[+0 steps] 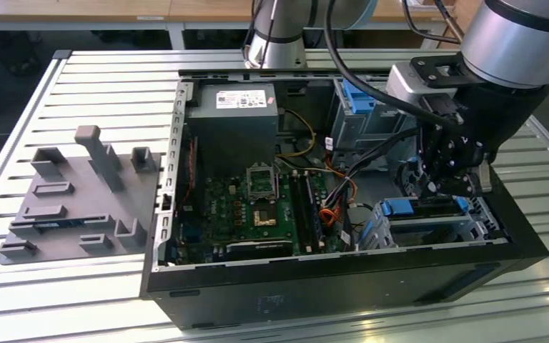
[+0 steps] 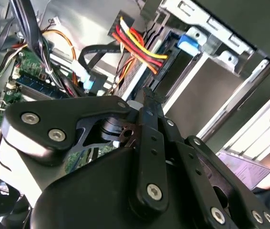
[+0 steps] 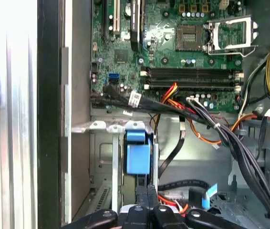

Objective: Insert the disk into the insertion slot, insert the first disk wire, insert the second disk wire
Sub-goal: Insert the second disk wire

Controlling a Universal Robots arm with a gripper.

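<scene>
Just over the drive bay of the open computer case [image 1: 332, 289], at the exterior view's right, the gripper [image 1: 443, 189] hangs low with its jaws drawn together. In the first wrist view no gap shows between them, and whether they pinch anything cannot be told. Just beneath lies the disk [image 1: 427, 210], flat in the insertion slot [image 1: 427, 233] at the near right corner of the case, with its blue carrier [image 1: 399, 208] showing at both ends. In the second wrist view a bundle of red and yellow wires [image 2: 140, 50] runs just beyond the gripper's tip. To the left of the slot, black cables [image 3: 173, 107] cross over to the green motherboard [image 1: 255, 204]. A grey power supply [image 1: 231, 121] stands at the far left of the case. A taller grey metal box [image 1: 356, 118] with a blue clip stands at the far right. The case rests on a slatted metal counter [image 1: 94, 78]. Well apart, at the exterior view's left, a grey fixture block [image 1: 74, 204] lies on the slats.
</scene>
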